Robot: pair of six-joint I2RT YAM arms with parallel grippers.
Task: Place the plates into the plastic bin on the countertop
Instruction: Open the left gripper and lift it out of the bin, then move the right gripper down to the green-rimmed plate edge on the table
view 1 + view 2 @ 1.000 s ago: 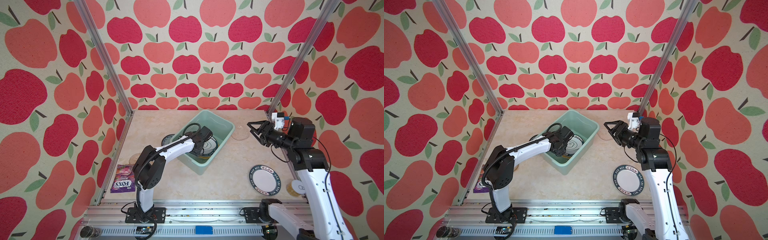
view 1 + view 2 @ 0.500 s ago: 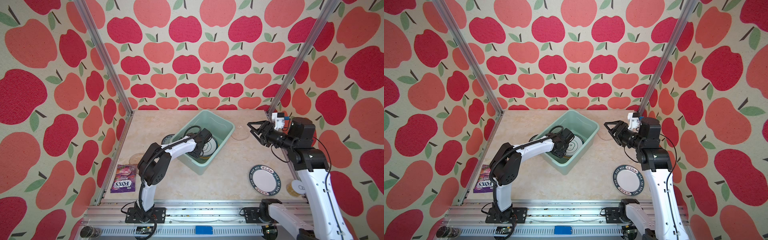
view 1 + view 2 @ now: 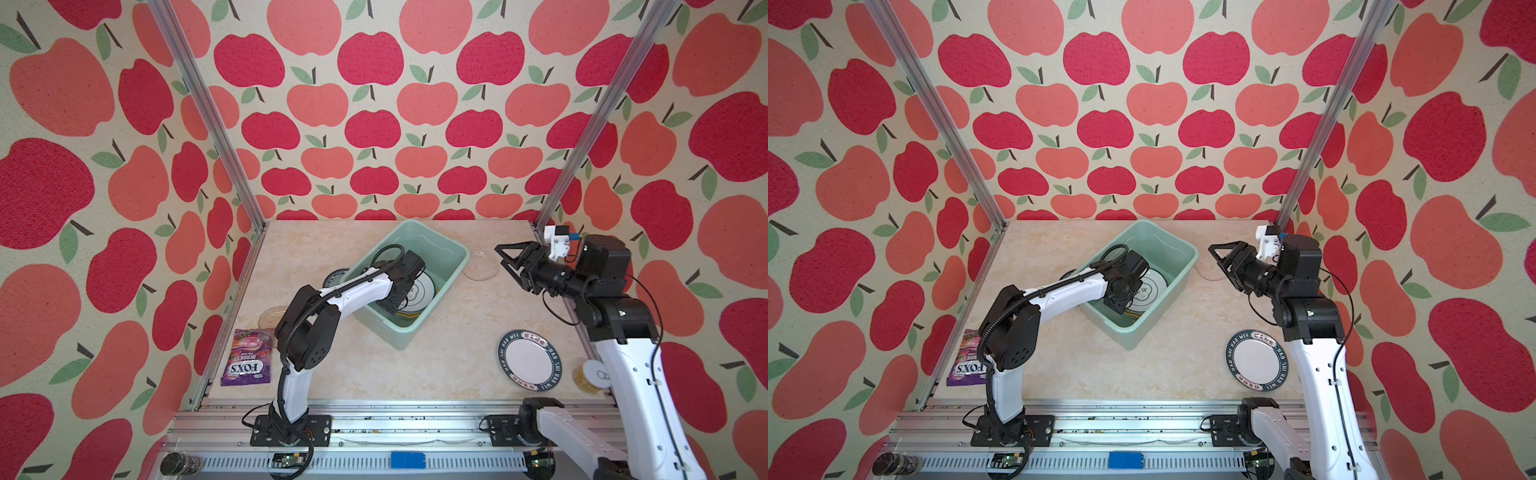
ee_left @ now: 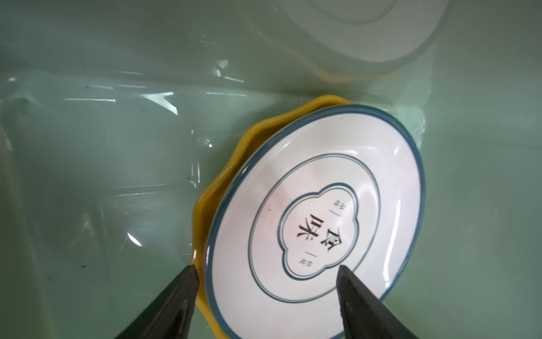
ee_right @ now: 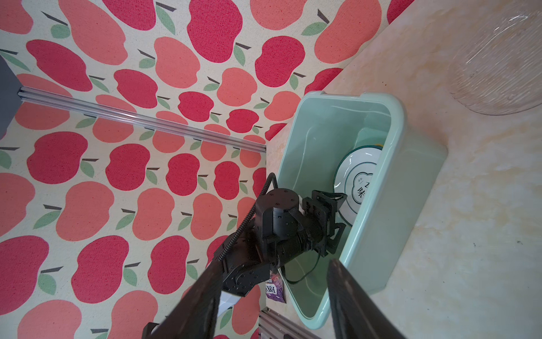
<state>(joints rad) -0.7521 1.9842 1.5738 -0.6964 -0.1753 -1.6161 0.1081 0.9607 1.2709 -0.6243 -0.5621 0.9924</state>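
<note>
Inside the plastic bin (image 3: 395, 334), emblem plate (image 4: 316, 223) rests on yellow plate (image 4: 211, 199); left gripper (image 4: 267, 267) fingers apart above it. On tabletop (image 3: 449, 365), lettered-rim plate (image 3: 529, 360) and clear glass plate (image 3: 480, 270) not yet binned; right gripper (image 3: 507, 266) fingers apart, empty.

Both top views overlook the whole beige marble-look surface (image 3: 436, 365) from the near side; both wrist views share the mint-green rectangular plastic bin (image 5: 410, 190), left closest.

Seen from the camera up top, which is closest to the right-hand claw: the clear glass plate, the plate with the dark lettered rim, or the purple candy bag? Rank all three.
From the right gripper, in a top view:
1. clear glass plate: just beside it, towards the back.
2. lettered-rim plate: on the right, nearer the front.
3. purple candy bag: far across, at the left edge.
</note>
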